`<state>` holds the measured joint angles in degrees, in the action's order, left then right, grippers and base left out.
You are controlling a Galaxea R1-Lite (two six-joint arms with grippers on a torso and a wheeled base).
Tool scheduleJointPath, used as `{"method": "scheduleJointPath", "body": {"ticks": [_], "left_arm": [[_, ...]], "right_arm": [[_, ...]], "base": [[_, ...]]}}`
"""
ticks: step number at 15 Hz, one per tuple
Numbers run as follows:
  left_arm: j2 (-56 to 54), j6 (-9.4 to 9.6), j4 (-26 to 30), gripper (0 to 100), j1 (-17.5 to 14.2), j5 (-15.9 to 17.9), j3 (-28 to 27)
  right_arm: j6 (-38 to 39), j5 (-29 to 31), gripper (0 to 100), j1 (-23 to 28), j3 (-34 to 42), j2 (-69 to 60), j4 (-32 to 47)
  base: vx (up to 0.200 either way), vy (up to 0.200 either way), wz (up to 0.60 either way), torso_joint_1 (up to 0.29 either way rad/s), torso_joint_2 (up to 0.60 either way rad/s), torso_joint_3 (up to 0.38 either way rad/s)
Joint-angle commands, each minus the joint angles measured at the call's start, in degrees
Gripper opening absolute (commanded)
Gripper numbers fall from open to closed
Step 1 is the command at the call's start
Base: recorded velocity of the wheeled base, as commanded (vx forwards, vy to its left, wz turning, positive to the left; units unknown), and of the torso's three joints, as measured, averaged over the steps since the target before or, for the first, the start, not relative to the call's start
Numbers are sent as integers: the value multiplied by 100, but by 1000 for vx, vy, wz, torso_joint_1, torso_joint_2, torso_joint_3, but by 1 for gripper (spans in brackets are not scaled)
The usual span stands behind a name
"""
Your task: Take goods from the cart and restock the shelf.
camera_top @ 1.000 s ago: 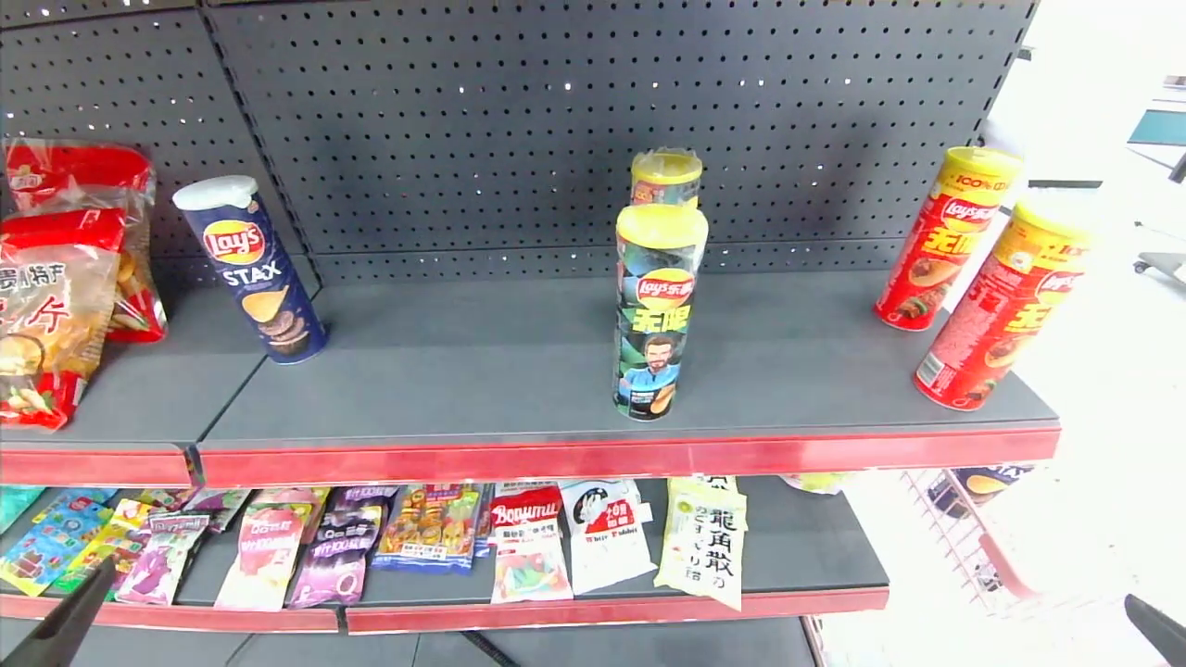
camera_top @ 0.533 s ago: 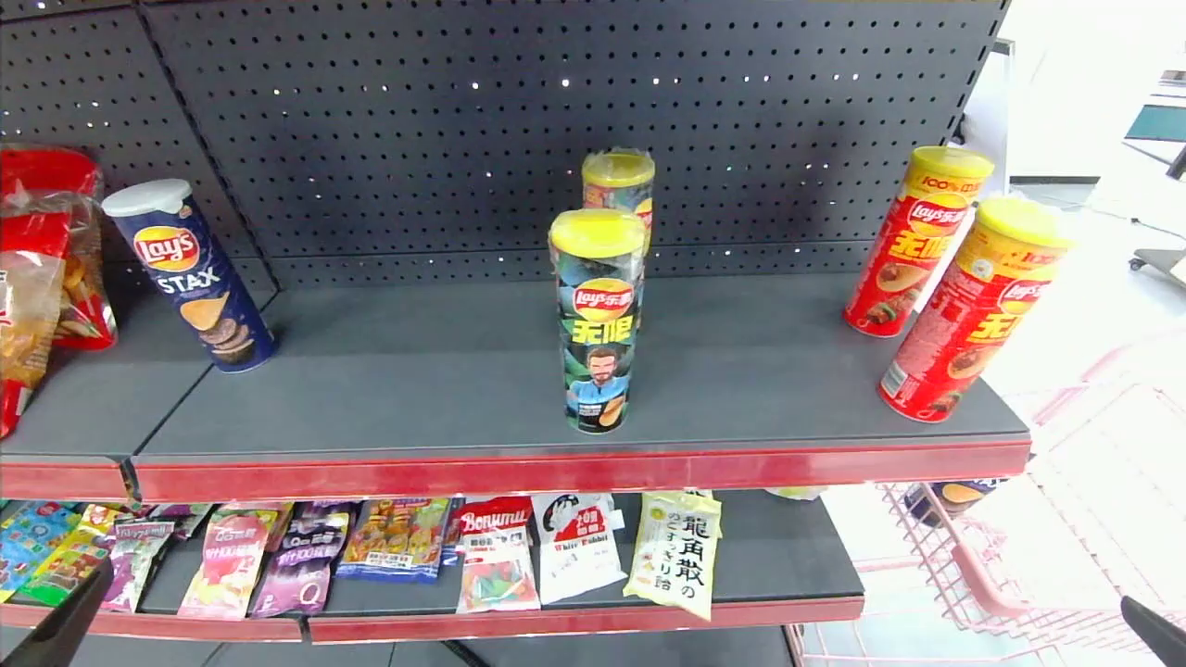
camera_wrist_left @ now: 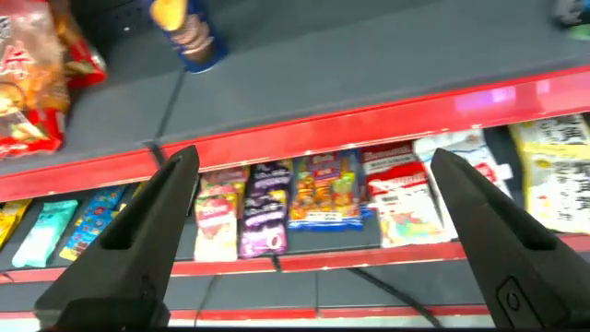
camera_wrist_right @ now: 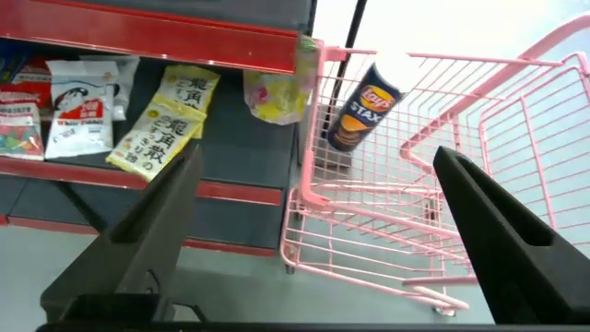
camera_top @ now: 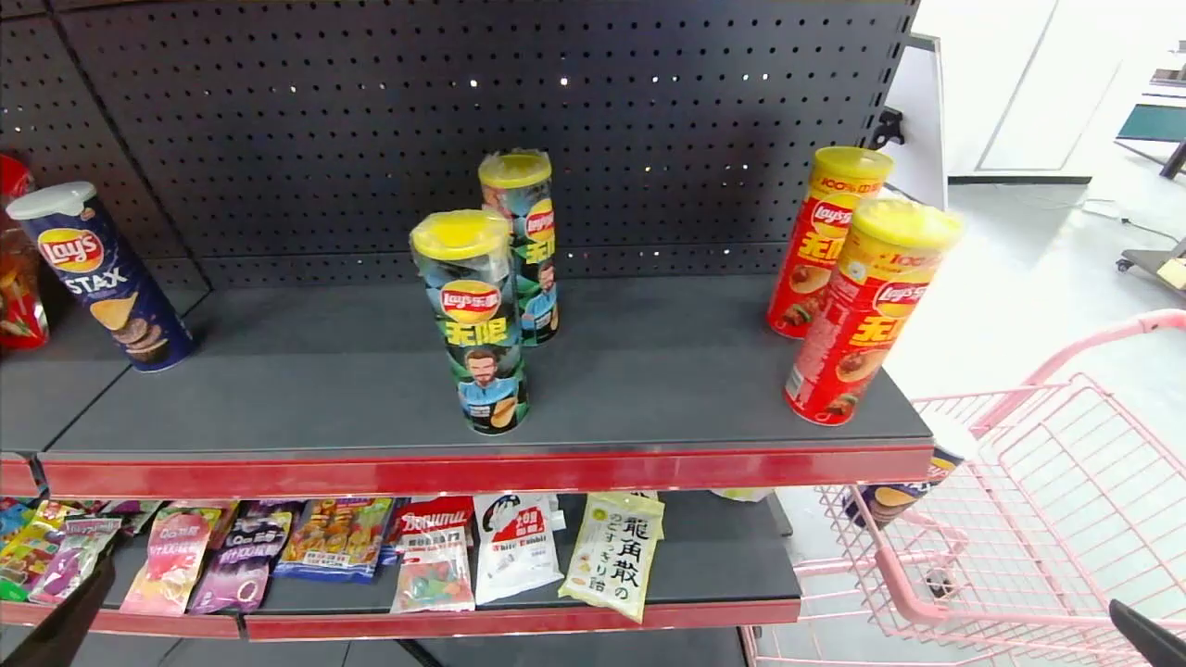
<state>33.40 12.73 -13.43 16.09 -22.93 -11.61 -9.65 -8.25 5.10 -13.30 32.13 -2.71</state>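
shop | pegboard shelf [camera_top: 482, 371] of snack cans | pink cart [camera_top: 1038, 519]

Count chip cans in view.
6. Top shelf: blue can left; front green can, rear green can mid; front red can, rear red can right. Sixth can in cart. Others possibly hidden.

Dark blue chip can [camera_wrist_right: 362, 106] leans in the pink wire cart [camera_top: 895, 584], right beside the grey shelf [camera_top: 667, 389], where green cans [camera_top: 471, 324] and red cans [camera_top: 857, 315] stand.

A dark, red-edged shelf [camera_top: 667, 389] carries standing chip cans: a blue can [camera_top: 97, 278] at left, two green cans [camera_top: 473, 320] at centre, two red cans [camera_top: 862, 310] at right; snack packets [camera_top: 343, 542] line the tier below.
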Motion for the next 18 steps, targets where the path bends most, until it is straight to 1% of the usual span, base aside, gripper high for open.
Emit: {"method": "scheduleJointPath", "body": {"ticks": [1,6,8,9,11,13,18], "left_arm": [[35,2,-1,100,-1,-1,-8],[79,2,-1,100,-1,25,0],[70,2,-10,100,-1,61,0],[44,-7,-10,100,-1,157,0],[-97,-7,-1,100,-1,676,0],[-123,-7,-1,100,-1,746,0],[-246,-7,-1,100,-1,755,0]], "right_arm": [[-1,-1,100,0,12,65,7],[-1,-1,100,0,12,144,-11],[-1,-1,100,0,12,170,-19],[-1,-1,100,0,12,179,-19],[-1,8,100,9,12,170,-2],[-1,17,100,9,12,170,-2],[-1,17,100,9,20,179,-2]], "base": [[0,-200,0,2,-2,7],[0,-200,0,3,2,0],[0,0,0,0,0,0],[0,0,0,0,0,0],[0,0,0,0,0,0],[0,0,-600,2,2,5],[0,0,-600,2,2,0]]}}
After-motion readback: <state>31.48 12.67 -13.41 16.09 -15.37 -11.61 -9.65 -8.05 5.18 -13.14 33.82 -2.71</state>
